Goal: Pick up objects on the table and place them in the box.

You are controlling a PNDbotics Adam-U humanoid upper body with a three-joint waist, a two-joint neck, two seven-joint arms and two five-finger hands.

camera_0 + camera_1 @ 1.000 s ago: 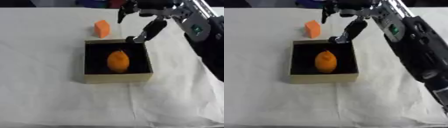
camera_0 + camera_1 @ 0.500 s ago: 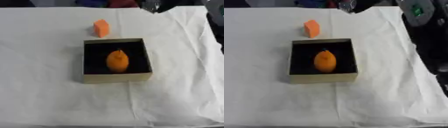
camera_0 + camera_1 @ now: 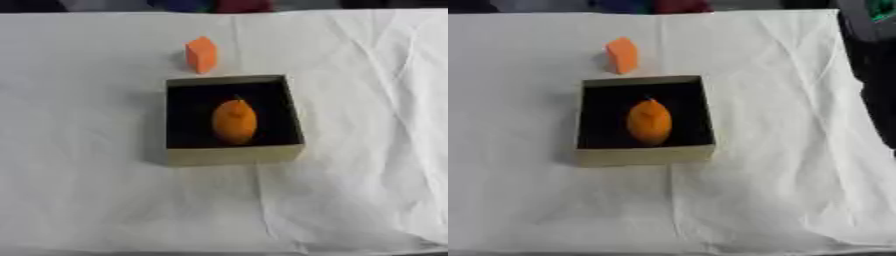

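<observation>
- A white wrinkled cloth (image 3: 96, 200) covers the table.
- The open tan cardboard box (image 3: 234, 155) with black lining holds an orange oval fruit (image 3: 234, 121) at its middle.
- An orange block (image 3: 201, 54) stands just beyond the box's far wall, still outside.
- Neither hand is in view, so their state cannot be told; the block looks like the next pick.

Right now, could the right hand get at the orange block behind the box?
Probably yes. The orange block stands alone on the white cloth, just beyond the box, with nothing over or beside it. The right hand itself is out of view.
</observation>
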